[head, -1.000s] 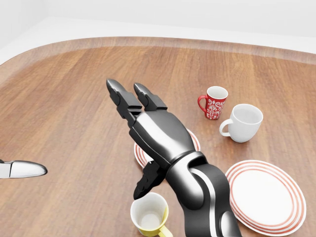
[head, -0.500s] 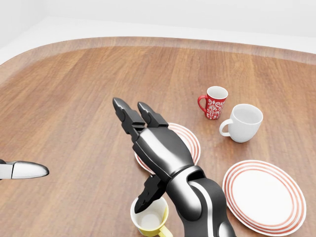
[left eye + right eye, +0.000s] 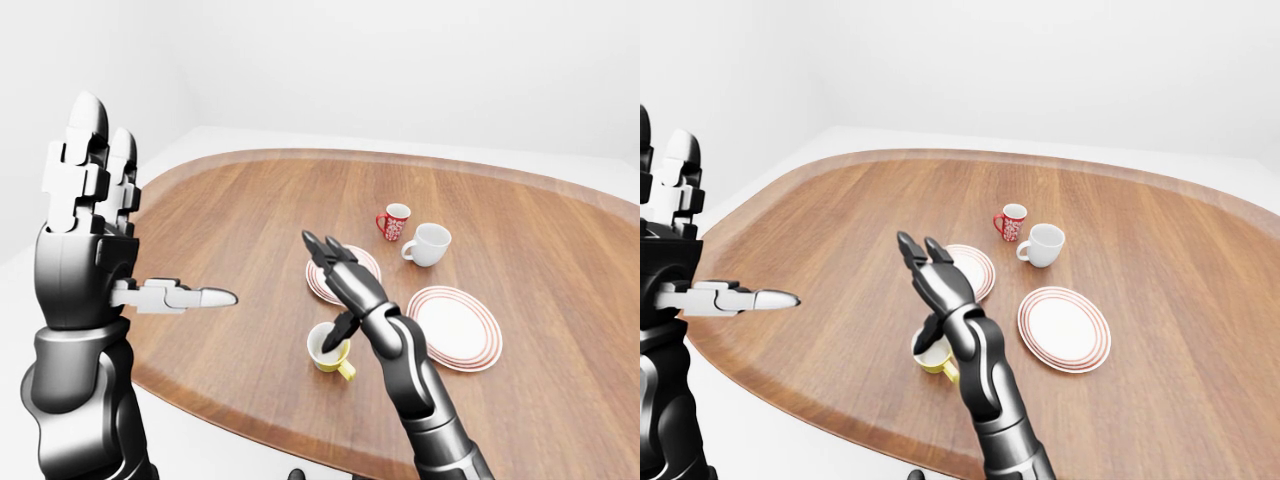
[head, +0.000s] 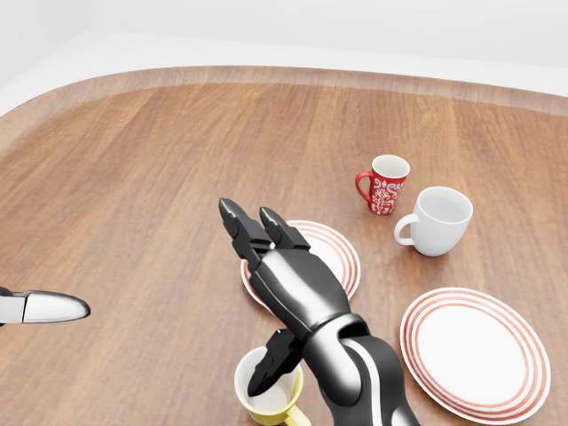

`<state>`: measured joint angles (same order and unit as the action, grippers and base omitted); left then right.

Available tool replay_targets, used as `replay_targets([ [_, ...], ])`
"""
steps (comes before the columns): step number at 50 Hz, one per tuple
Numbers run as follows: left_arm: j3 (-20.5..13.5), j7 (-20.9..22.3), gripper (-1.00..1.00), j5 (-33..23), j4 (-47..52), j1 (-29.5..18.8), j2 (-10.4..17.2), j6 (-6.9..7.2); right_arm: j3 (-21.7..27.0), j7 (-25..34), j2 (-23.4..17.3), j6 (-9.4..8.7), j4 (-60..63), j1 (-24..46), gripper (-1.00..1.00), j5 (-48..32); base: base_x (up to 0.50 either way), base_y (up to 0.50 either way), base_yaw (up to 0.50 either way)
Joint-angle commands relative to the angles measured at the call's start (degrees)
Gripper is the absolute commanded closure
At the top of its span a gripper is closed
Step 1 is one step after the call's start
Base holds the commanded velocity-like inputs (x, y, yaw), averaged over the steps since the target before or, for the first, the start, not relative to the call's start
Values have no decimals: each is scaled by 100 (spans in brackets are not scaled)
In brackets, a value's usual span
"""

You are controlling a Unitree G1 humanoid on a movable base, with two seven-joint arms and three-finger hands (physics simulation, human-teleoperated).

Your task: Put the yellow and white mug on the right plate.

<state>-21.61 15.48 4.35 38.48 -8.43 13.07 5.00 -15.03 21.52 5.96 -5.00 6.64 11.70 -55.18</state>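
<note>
The yellow and white mug (image 4: 269, 396) stands upright on the wooden table near the bottom edge of the head view, handle toward the bottom right. My right hand (image 4: 257, 297) is open above it, with its two fingers stretched out over the left plate (image 4: 344, 252) and its thumb (image 4: 266, 371) above the mug's mouth. The fingers are not closed round the mug. The right plate (image 4: 475, 351), white with red rings, lies to the right of the mug with nothing on it. My left hand (image 3: 100, 230) is raised, open and empty, at the left of the left-eye view.
A red patterned mug (image 4: 383, 184) and a white mug (image 4: 437, 220) stand above the two plates in the head view. The oval wooden table (image 4: 133, 177) curves away at the left and top. My left thumb (image 4: 43, 307) reaches in at the left edge.
My right hand has drawn back toward the bottom of the head view. Its thumb has moved over the mug's mouth, still above it. The left hand has barely moved.
</note>
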Motion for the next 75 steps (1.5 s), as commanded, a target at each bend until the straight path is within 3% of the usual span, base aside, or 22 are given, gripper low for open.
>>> replay_targets([
  [1, 8, 7, -100, -15, -8, 1, -5, 0, -6, -186, -32, 0, -237, -84, -100, 47, 0, 0, 0],
  [34, 41, 45, -100, -65, 15, 7, -22, 0, -39, -956, -105, 0, -1245, -342, -100, 242, 0, 0, 0],
  [64, 61, 58, -100, -90, 79, 9, -34, 0, -40, -1124, -108, 0, -1497, -376, -100, 208, 0, 0, 0],
  [75, 85, 60, -100, -107, 110, 21, -48, 0, 90, -1558, -106, 0, -2302, -148, -100, 351, 0, 0, 0],
])
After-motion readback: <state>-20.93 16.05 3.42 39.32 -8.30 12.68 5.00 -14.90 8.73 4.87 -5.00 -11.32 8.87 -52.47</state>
